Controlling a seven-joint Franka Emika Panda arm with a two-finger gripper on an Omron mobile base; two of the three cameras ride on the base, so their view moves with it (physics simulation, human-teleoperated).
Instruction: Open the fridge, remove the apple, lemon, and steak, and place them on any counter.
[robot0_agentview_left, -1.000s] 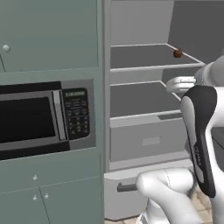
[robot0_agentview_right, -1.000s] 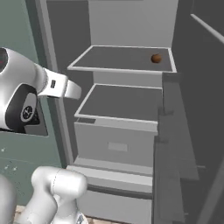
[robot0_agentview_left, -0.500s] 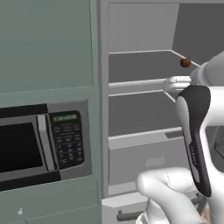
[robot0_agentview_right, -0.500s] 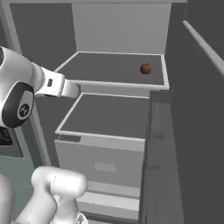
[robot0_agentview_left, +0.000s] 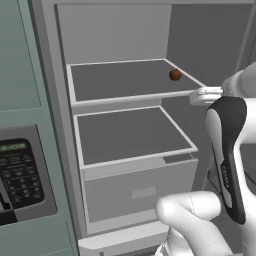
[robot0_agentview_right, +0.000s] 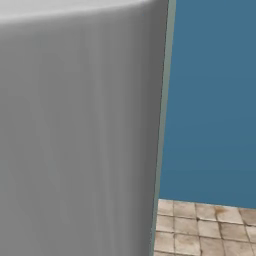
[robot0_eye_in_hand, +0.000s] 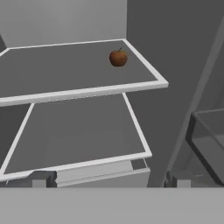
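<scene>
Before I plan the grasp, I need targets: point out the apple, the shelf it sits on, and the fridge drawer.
apple (robot0_eye_in_hand: 118, 57), hand view, middle of the fruit.
upper shelf (robot0_agentview_left: 120, 80), left base view, bare grey surface.
fridge drawer (robot0_agentview_left: 142, 192), left base view, front panel.

Open space above the fridge (robot0_agentview_left: 125, 192) upper shelf (robot0_eye_in_hand: 65, 72) around the apple (robot0_eye_in_hand: 118, 57), right wall close beside it.

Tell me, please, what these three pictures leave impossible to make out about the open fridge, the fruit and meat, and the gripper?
- Lemon and steak: not seen on either grey shelf; whether they lie in the closed lower drawer cannot be told.
- Tall light-grey fridge: a blank grey surface close to the lens blocks the right base view.
- Gripper: just the two dark fingertips rise at the hand view's bottom, set apart.
- Small brownish-red apple: too small for surface detail.
</scene>
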